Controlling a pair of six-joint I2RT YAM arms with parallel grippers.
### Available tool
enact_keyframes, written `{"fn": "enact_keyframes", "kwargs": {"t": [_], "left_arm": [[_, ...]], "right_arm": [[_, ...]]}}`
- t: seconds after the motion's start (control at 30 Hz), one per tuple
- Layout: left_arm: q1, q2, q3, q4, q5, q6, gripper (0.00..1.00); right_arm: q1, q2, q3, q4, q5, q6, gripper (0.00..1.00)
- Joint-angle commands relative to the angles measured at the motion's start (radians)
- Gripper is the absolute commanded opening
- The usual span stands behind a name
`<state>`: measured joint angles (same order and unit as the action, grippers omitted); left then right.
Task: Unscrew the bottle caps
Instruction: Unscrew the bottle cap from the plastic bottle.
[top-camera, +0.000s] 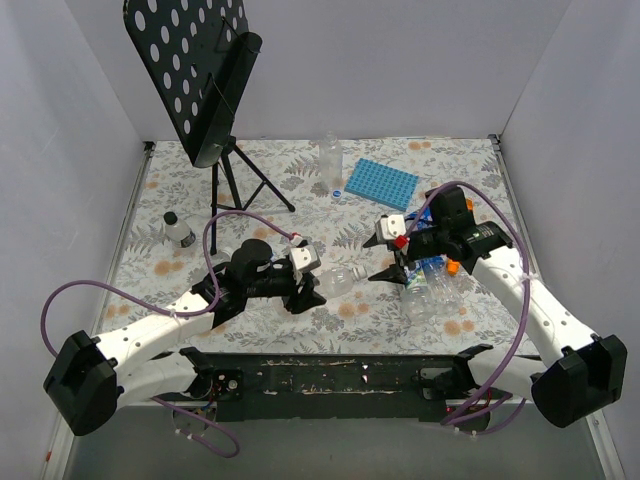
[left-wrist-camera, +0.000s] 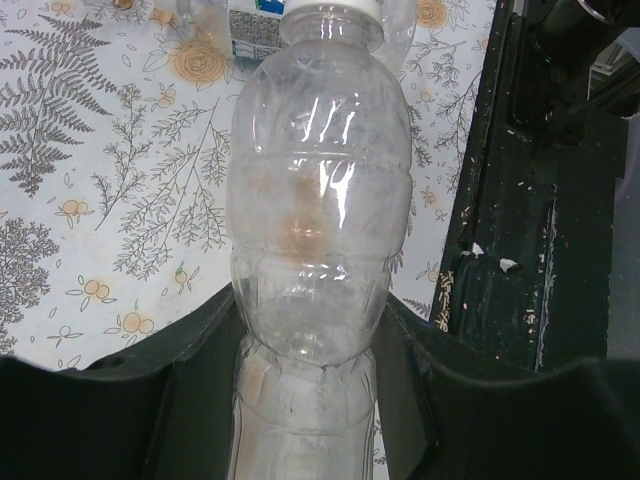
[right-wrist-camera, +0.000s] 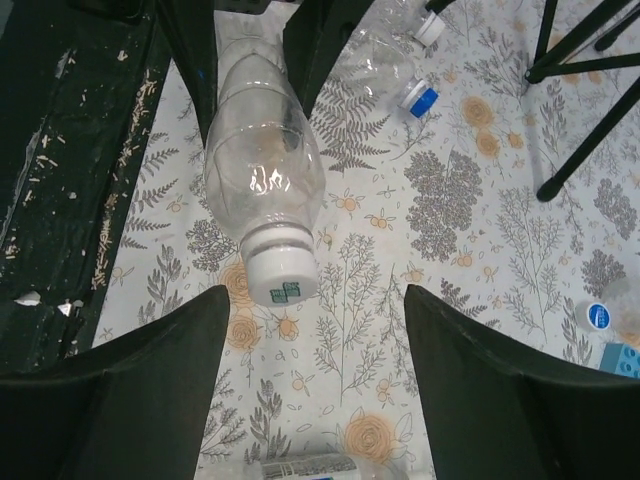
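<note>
Bottle cap (right-wrist-camera: 283, 275), white and on its neck, points straight at the right gripper (right-wrist-camera: 315, 300), whose jaws stand apart just short of it. The left gripper (left-wrist-camera: 310, 305) is clamped on the bottle (left-wrist-camera: 320, 200), whose long axis runs from one arm to the other near the table's (top-camera: 450, 170) front edge.

Setting: a robotics laboratory test cell. Pale-grey panel walls (top-camera: 400, 70) enclose a floral-print-clothed table (top-camera: 470, 170). A white-and-black left robot arm (top-camera: 150, 340) and matching right robot arm (top-camera: 540, 310) bolt to a black metal base rail (top-camera: 330, 375).
</note>
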<state>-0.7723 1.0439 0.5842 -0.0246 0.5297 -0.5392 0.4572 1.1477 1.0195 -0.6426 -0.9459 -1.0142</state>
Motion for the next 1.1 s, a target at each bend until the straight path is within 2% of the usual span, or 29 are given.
{"fn": "enact_keyframes", "kwargs": {"t": [0.0,0.1,0.23,0.27,0.3,0.4,0.43,0.47,0.6,0.73,1.07], "left_arm": [[0.001,0.001,0.023,0.002,-0.022,0.008,0.03],[0.001,0.005,0.025,-0.001,-0.031,0.008,0.03],[0.001,0.018,0.028,-0.009,-0.053,0.012,0.03],[0.001,0.018,0.029,-0.008,-0.056,0.012,0.03],[0.001,0.018,0.029,-0.009,-0.059,0.012,0.03],[0.001,0.019,0.028,-0.008,-0.066,0.012,0.03],[0.001,0.019,0.029,-0.008,-0.066,0.012,0.03],[0.001,0.022,0.028,-0.009,-0.066,0.012,0.03],[0.001,0.027,0.031,-0.011,-0.063,0.01,0.03],[0.001,0.03,0.031,-0.009,-0.063,0.01,0.03],[0.001,0.028,0.029,-0.011,-0.065,0.01,0.03]], "right_arm": [[-0.051,-0.034,-0.016,0.052,-0.08,0.123,0.79],[-0.097,-0.046,-0.03,0.061,-0.105,0.184,0.79],[-0.176,-0.069,-0.071,0.133,-0.23,0.328,0.79],[-0.187,-0.072,-0.084,0.17,-0.261,0.414,0.79],[-0.195,-0.078,-0.122,0.307,-0.287,0.566,0.77],[-0.195,-0.085,-0.221,0.596,-0.22,1.032,0.71],[-0.195,-0.08,-0.254,0.663,-0.208,1.134,0.7],[-0.187,-0.071,-0.256,0.66,-0.182,1.217,0.7],[-0.138,-0.02,-0.223,0.58,-0.162,1.267,0.7],[-0.107,0.02,-0.242,0.633,-0.131,1.35,0.69],[-0.084,0.093,-0.257,0.615,-0.096,1.359,0.68]]}}
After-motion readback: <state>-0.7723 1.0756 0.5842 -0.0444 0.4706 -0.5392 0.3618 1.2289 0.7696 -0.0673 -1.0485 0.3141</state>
